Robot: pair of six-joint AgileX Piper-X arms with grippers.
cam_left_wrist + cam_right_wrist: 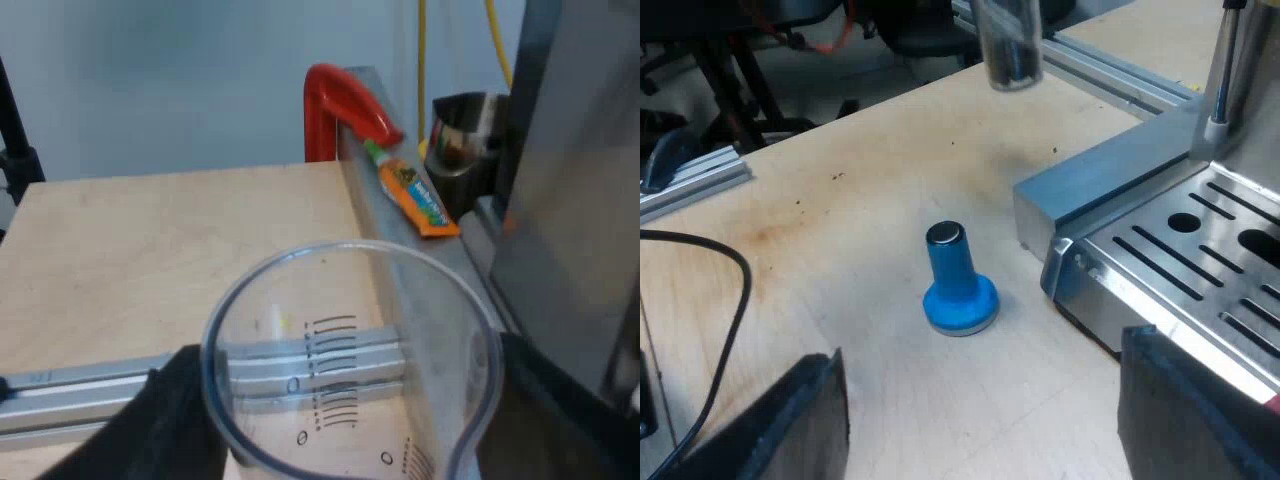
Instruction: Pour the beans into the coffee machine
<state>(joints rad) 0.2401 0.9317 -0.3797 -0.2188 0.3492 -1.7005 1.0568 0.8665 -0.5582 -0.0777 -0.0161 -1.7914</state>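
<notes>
Gripping the glass [340, 340] by its sides, the left gripper [355, 430] had one black finger [175, 410] against the clear wall and the other on the far side. The glass stood upright just beside the machine [580, 200], its rim and printed scale toward the camera. From the right wrist view the glass [1008, 45] hung above the table, near the machine's corner, with something dark in its bottom part; whether these were beans I could not tell. The right gripper [990, 430] was spread wide and held nothing, hovering over the table [840, 220] close to the machine's slotted tray [1180, 250]. The blue tamper [958, 280] stood upright on the wood, near the tray's corner and apart from both fingers. Farther from the machine, a rail [100, 385] lay across the table. A red clamp [335, 100], an orange packet [420, 195] and a metal jug [465, 130] sat along the machine's side. A black cable [720, 290] lay well away from the machine.
</notes>
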